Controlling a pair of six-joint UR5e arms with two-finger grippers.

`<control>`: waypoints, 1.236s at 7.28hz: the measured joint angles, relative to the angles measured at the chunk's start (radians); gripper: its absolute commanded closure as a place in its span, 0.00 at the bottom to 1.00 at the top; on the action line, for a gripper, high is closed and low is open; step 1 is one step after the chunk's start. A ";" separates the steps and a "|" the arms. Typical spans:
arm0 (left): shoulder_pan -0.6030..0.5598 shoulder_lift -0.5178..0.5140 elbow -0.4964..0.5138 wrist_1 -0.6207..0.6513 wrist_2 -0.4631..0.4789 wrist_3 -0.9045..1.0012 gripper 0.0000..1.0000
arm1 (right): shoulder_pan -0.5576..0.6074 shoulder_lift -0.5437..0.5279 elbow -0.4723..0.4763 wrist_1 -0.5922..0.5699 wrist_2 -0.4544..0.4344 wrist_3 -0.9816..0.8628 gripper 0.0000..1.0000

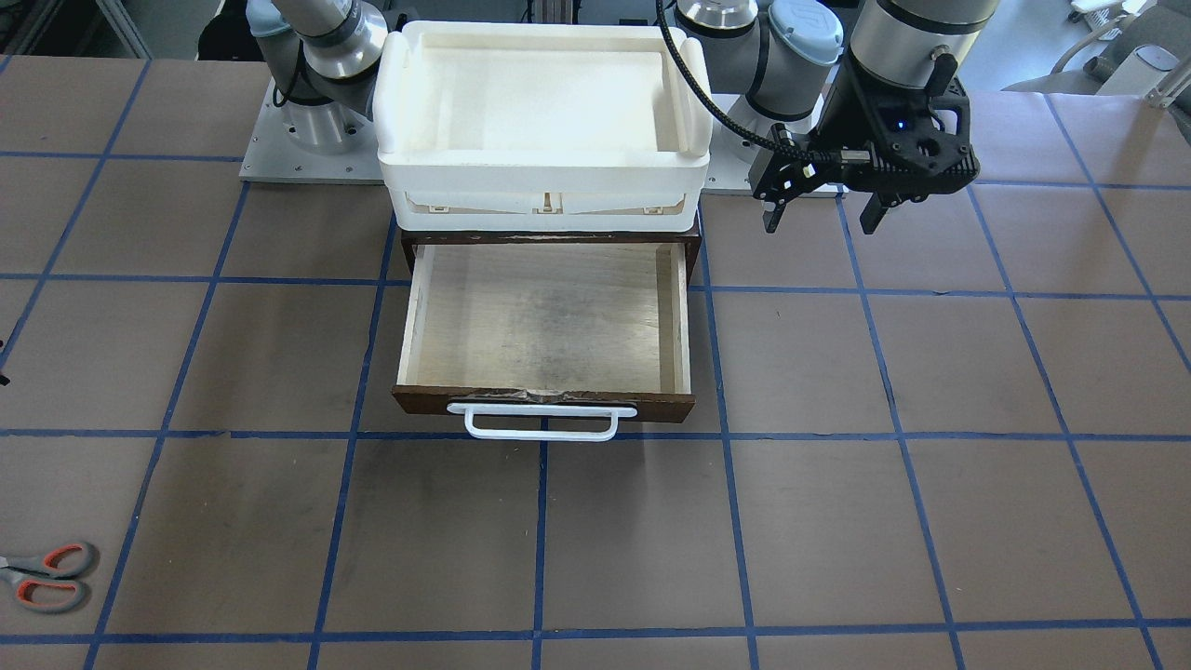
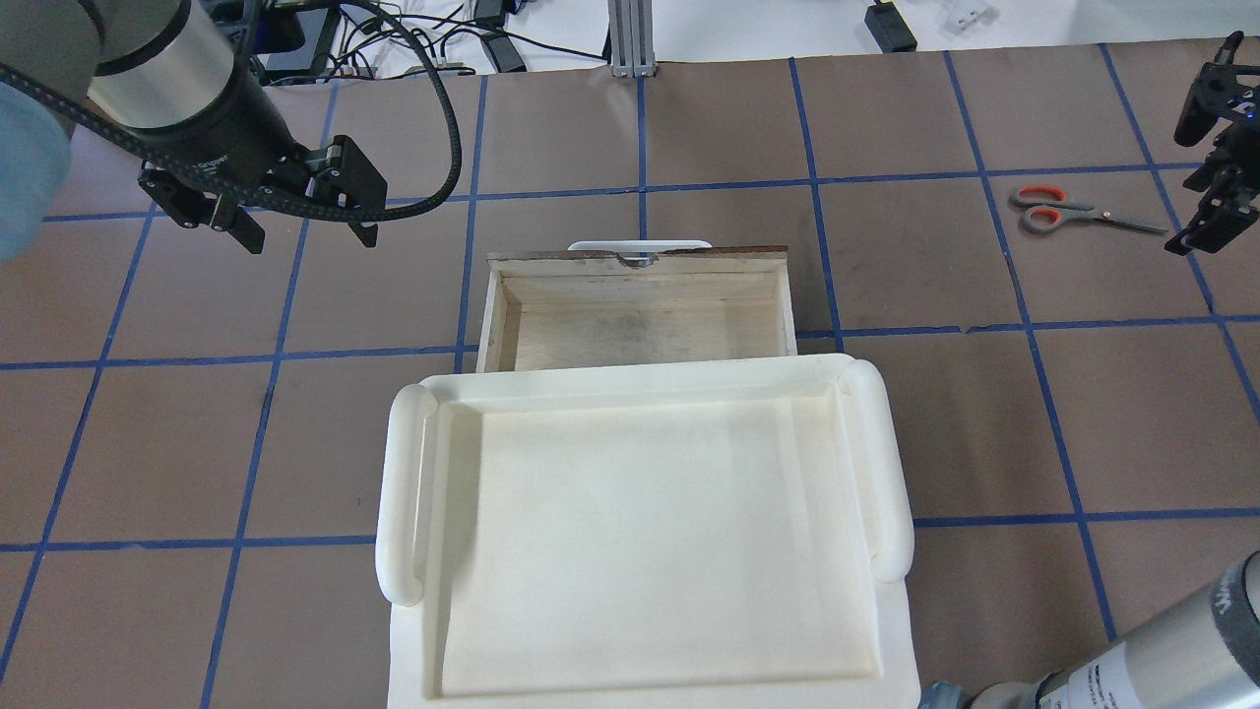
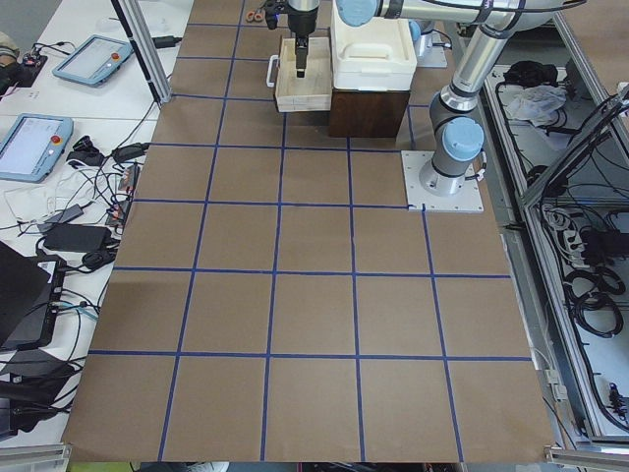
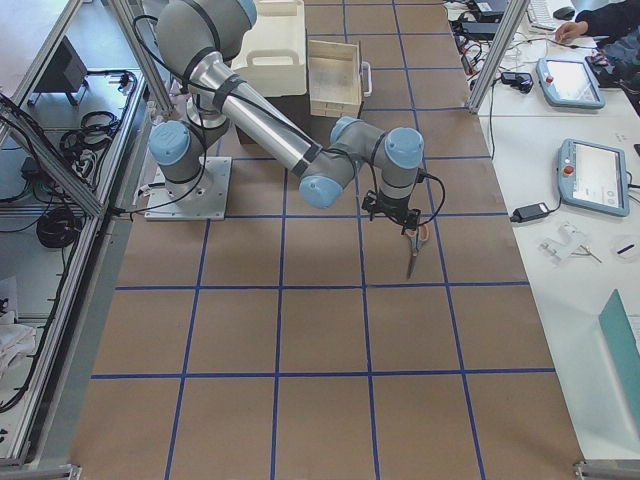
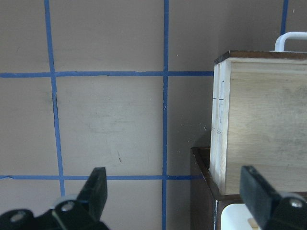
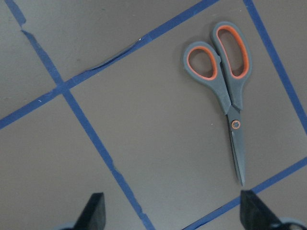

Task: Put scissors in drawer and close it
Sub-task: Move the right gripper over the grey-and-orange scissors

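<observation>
The scissors (image 2: 1058,210), with grey handles and orange-red loop linings, lie closed and flat on the table far to the drawer's right. They also show in the front view (image 1: 46,577) and the right wrist view (image 6: 228,91). My right gripper (image 6: 172,211) is open and empty, hovering above the table beside them, apart from them. The drawer (image 1: 544,316) is pulled out of the dark brown cabinet (image 1: 409,247) and is empty; its white bar handle (image 1: 541,421) faces away from me. My left gripper (image 1: 823,219) is open and empty, hovering left of the drawer.
A white plastic tray (image 2: 404,483) sits on top of the cabinet and overhangs the drawer's rear. The brown table carries a blue tape grid. Tablets and cables (image 3: 59,118) lie on the side benches beyond the table's edge.
</observation>
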 measured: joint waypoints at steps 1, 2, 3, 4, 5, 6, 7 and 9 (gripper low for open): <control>0.000 0.000 0.000 0.000 0.000 0.000 0.00 | 0.000 0.032 -0.002 -0.052 0.026 -0.049 0.00; 0.000 0.000 0.000 0.000 0.000 0.000 0.00 | 0.000 0.066 -0.003 -0.096 0.054 -0.098 0.00; 0.000 -0.001 0.000 0.000 0.000 0.000 0.00 | 0.001 0.093 -0.004 -0.125 0.076 -0.125 0.00; 0.000 -0.001 0.000 0.000 0.000 0.000 0.00 | 0.001 0.109 -0.004 -0.141 0.085 -0.143 0.01; 0.000 -0.001 0.000 0.000 0.000 0.000 0.00 | 0.001 0.127 -0.010 -0.165 0.088 -0.176 0.01; -0.001 -0.001 0.000 0.000 0.000 0.000 0.00 | 0.003 0.154 -0.029 -0.200 0.089 -0.229 0.01; -0.001 -0.001 0.000 0.000 0.000 0.000 0.00 | 0.004 0.183 -0.062 -0.216 0.089 -0.285 0.02; -0.001 -0.001 0.000 0.000 0.000 0.000 0.00 | 0.011 0.229 -0.112 -0.218 0.089 -0.344 0.04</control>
